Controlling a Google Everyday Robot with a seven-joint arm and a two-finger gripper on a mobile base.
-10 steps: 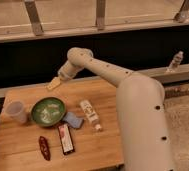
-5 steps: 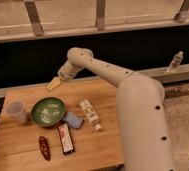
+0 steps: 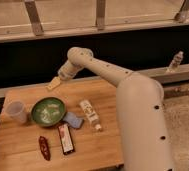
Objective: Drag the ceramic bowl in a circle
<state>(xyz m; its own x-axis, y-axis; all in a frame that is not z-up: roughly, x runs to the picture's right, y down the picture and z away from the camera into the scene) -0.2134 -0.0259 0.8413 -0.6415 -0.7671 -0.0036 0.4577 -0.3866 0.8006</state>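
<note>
A round, shallow green glazed ceramic bowl (image 3: 48, 111) with a pale speckled inside sits on a wooden table (image 3: 18, 150). The robot's pale two-finger gripper (image 3: 53, 84) hangs above and just behind the bowl, not touching it, jaws released and holding nothing. Things crowd the bowl: a small translucent plastic cup (image 3: 16, 112) just beside it on the view's left, a flat blue packet (image 3: 74, 120) at or against its right rim, a white bottle lying on its side (image 3: 89, 112) beyond that, and a dark rectangular bar (image 3: 65, 138) and a red wrapped snack (image 3: 44, 148) in front. Likely risks: the circling bowl may topple the cup or shove the packet and bottle, and a finger on the glazed rim may slip or tip the bowl
</note>
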